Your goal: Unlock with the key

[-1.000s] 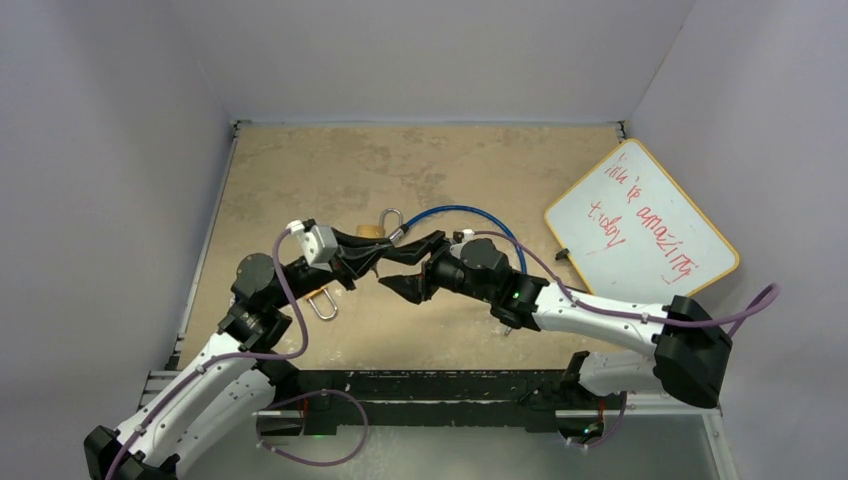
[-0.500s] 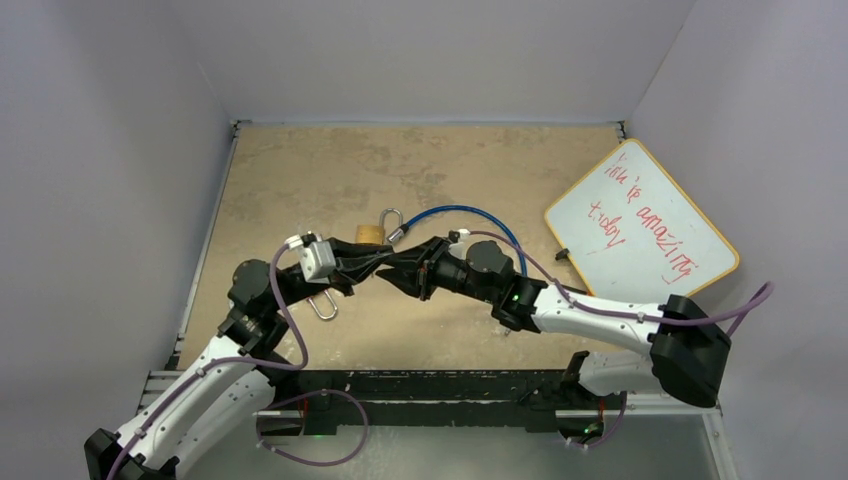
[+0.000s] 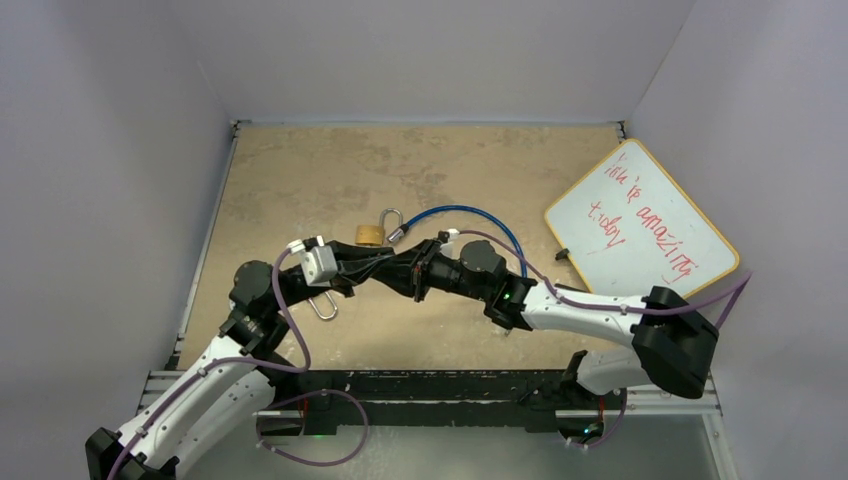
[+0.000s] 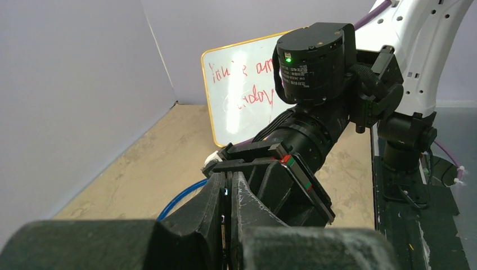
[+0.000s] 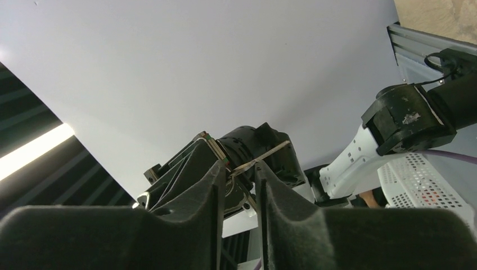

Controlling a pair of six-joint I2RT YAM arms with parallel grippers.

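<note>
Yellow-edged whiteboard [image 3: 640, 225], red handwriting partly legible as "amazing today", lies right of the blue cable [image 3: 470, 212] and brass padlock [image 3: 370, 235]; just nearer, the left gripper pinches a thin silver key [image 5: 270, 152], meeting the right gripper, whose jaws are still closing.
</note>
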